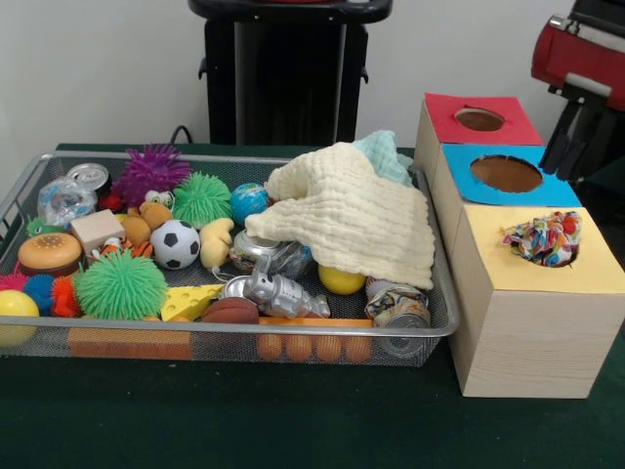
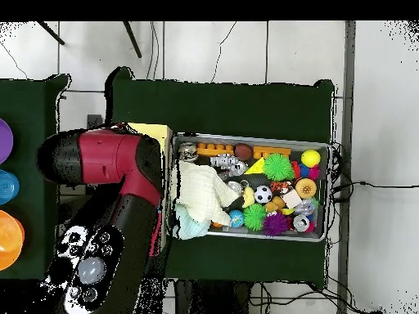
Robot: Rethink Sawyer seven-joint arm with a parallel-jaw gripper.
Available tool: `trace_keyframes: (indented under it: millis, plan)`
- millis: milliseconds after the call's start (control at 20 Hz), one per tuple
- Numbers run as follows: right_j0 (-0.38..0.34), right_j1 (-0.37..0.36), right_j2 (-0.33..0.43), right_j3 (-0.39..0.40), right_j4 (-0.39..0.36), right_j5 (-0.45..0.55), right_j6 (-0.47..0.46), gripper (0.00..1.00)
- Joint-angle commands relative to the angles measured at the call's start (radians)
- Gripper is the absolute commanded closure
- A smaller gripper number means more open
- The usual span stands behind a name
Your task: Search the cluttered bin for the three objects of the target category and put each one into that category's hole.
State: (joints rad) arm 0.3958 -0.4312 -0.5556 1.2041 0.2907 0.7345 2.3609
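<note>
1 printed fabric bundle (image 1: 547, 239) sits wedged in the yellow-topped box's hole (image 1: 562, 256) near the bench's right edge. The wire-mesh bin (image 1: 441, 322) lies centrally, the cream cloth (image 1: 352, 215) draped inside. The gripper is partly open.

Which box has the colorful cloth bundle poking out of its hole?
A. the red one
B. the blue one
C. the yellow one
C: the bundle sits in the hole of the yellow box; the red box and blue box show empty holes.
</note>
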Motion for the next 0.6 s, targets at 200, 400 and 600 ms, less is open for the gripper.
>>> trace_keyframes:
  millis: [200, 400, 600]
  plan:
    - [-0.016, -0.016, 0.078, 0.040, 0.042, 0.075, 0.204, 1.00]
    - [-0.023, -0.014, 0.079, 0.050, 0.036, 0.059, 0.187, 1.00]
    - [-0.028, 0.013, 0.084, 0.055, 0.033, 0.023, 0.193, 1.00]
